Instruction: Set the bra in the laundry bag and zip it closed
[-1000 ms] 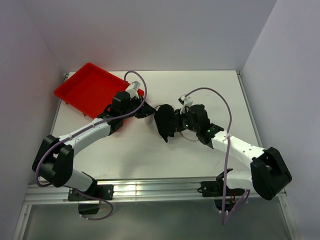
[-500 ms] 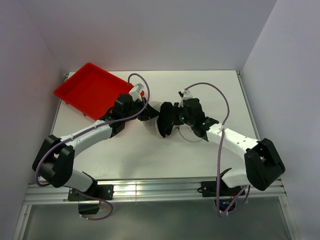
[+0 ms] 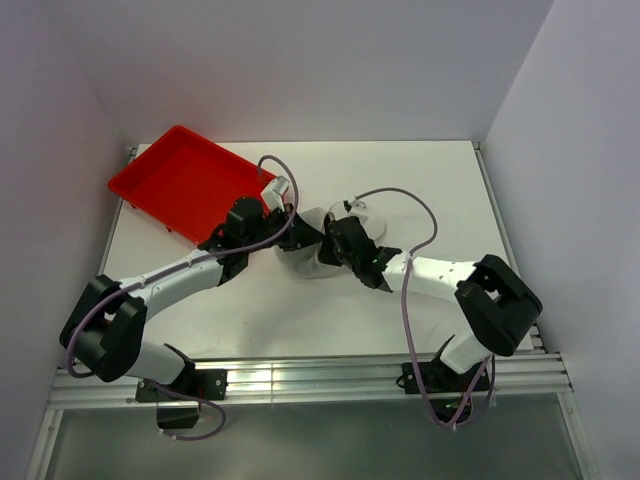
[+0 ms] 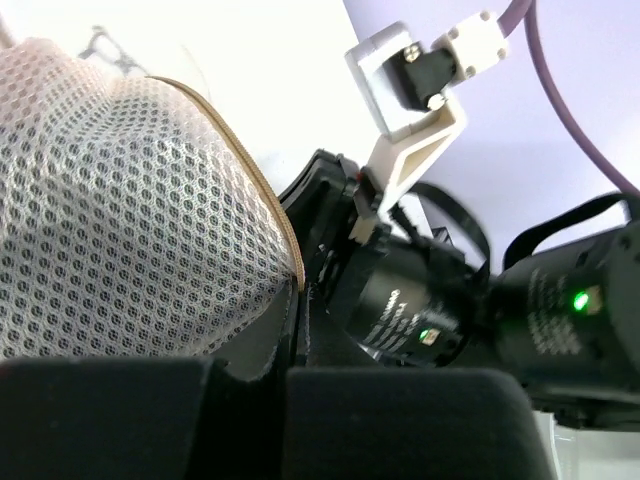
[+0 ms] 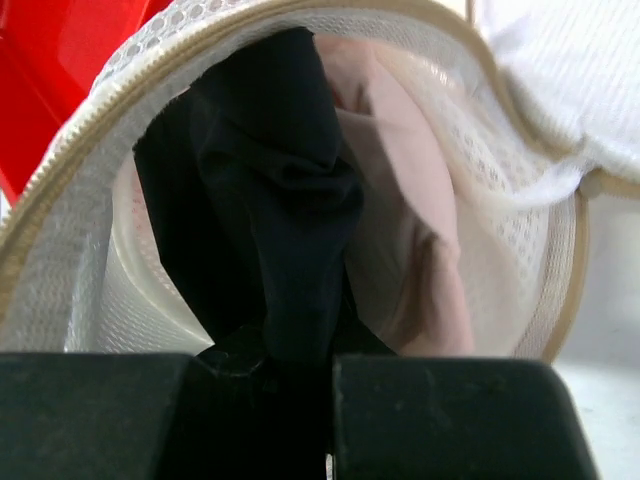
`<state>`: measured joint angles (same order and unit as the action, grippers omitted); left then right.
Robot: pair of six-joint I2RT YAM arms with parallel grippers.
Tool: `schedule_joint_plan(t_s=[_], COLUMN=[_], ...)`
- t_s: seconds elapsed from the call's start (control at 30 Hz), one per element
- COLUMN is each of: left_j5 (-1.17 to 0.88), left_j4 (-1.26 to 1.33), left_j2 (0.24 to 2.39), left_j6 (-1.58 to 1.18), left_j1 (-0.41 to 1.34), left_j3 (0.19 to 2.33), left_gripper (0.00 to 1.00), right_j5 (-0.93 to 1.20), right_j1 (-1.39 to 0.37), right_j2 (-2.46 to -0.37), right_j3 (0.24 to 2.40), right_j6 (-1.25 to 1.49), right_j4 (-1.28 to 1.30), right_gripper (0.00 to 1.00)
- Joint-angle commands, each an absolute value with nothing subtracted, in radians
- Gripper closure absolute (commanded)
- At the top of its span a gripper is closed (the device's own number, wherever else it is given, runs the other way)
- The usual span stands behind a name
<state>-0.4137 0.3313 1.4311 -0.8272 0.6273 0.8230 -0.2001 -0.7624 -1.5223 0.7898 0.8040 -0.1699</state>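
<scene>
The laundry bag (image 3: pixel 303 264) lies at the table's middle, its white mesh opening facing my right gripper (image 3: pixel 335 246). My left gripper (image 3: pixel 300 233) is shut on the bag's zipper rim; the left wrist view shows the mesh (image 4: pixel 120 200) pinched between its fingers (image 4: pixel 295 340). In the right wrist view the bag's rim (image 5: pixel 70 200) rings the opening, with the pale pink bra (image 5: pixel 400 200) inside. My right gripper (image 5: pixel 330 400) is shut on a black cloth (image 5: pixel 290 200) that hangs into the bag in front of the bra.
A red tray (image 3: pixel 180 180) stands at the back left, just behind the left arm; it also shows in the right wrist view (image 5: pixel 50 60). The two wrists are close together over the bag. The right wrist shows at the right of the left wrist view (image 4: pixel 420 310).
My right gripper has moved left with the black cloth, from beside the bag into its opening. My left gripper has shifted a little right, still holding the rim.
</scene>
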Motion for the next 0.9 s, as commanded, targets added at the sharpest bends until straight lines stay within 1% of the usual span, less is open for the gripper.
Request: schedule_joint_plan(t_s=[0.0,0.07,0.1,0.13,0.17,0.2,0.23,0.27,0.3,0.33,0.37,0.4,0.43,0.47,0.53,0.67,0.77,0.83,0.87], left_j5=[-0.41,-0.39,-0.367,-0.354,-0.342,-0.313,-0.299,-0.285,-0.261,-0.25,-0.242,-0.236,-0.224,-0.219,-0.212,-0.21,-0.212,-0.212,-0.212], left_j4=[0.422,0.411,0.4,0.382,0.376,0.37,0.362,0.359,0.359,0.357,0.357,0.357,0.356,0.359,0.362,0.368,0.373,0.374,0.374], left_j2=[1.359,1.348,1.336,1.329,1.319,1.299,1.29,1.27,1.263,1.253,1.24,1.233,1.229,1.224,1.223,1.223,1.209,1.201,1.194], left_j6=[-0.838,-0.822,-0.816,-0.81,-0.796,-0.792,-0.787,-0.782,-0.784,-0.785,-0.785,-0.785,-0.785,-0.787,-0.787,-0.788,-0.792,-0.792,-0.792], left_j1=[0.637,0.637,0.637,0.638,0.637,0.638,0.638,0.637,0.637,0.637,0.637,0.637,0.637,0.638,0.638,0.637,0.638,0.637,0.638], left_j3=[0.804,0.789,0.784,0.772,0.762,0.753,0.73,0.718,0.697,0.687,0.678,0.664,0.66,0.651,0.646,0.635,0.627,0.623,0.62], left_gripper=[1.0,1.0,1.0,1.0,1.0,1.0,1.0,1.0,1.0,1.0,1.0,1.0,1.0,1.0,1.0,1.0,1.0,1.0,1.0], right_j5=[-0.313,-0.318,-0.319,-0.316,-0.316,-0.314,-0.301,-0.298,-0.296,-0.285,-0.273,-0.262,-0.243,-0.229,-0.203,-0.184,-0.242,-0.247,-0.221], right_j1=[-0.79,-0.788,-0.788,-0.785,-0.779,-0.776,-0.77,-0.758,-0.753,-0.749,-0.743,-0.733,-0.729,-0.721,-0.716,-0.683,-0.632,-0.57,-0.545], right_j2=[-1.508,-1.49,-1.48,-1.471,-1.456,-1.445,-1.436,-1.415,-1.401,-1.373,-1.361,-1.344,-1.313,-1.299,-1.247,-1.152,-1.083,-1.072,-1.074], right_j3=[0.775,0.77,0.772,0.785,0.796,0.808,0.825,0.836,0.842,0.844,0.847,0.842,0.838,0.825,0.81,0.764,0.689,0.618,0.557], right_j6=[0.879,0.855,0.838,0.8,0.783,0.766,0.731,0.718,0.698,0.686,0.68,0.667,0.661,0.658,0.657,0.673,0.718,0.791,0.855], right_j4=[-0.256,-0.239,-0.227,-0.218,-0.166,-0.143,-0.124,-0.08,-0.062,-0.051,-0.019,-0.008,-0.008,0.017,0.018,0.02,-0.029,-0.058,-0.113], right_gripper=[1.0,1.0,0.96,0.84,0.8,0.72,0.51,0.44,0.31,0.25,0.22,0.17,0.16,0.12,0.11,0.11,0.12,0.13,0.13])
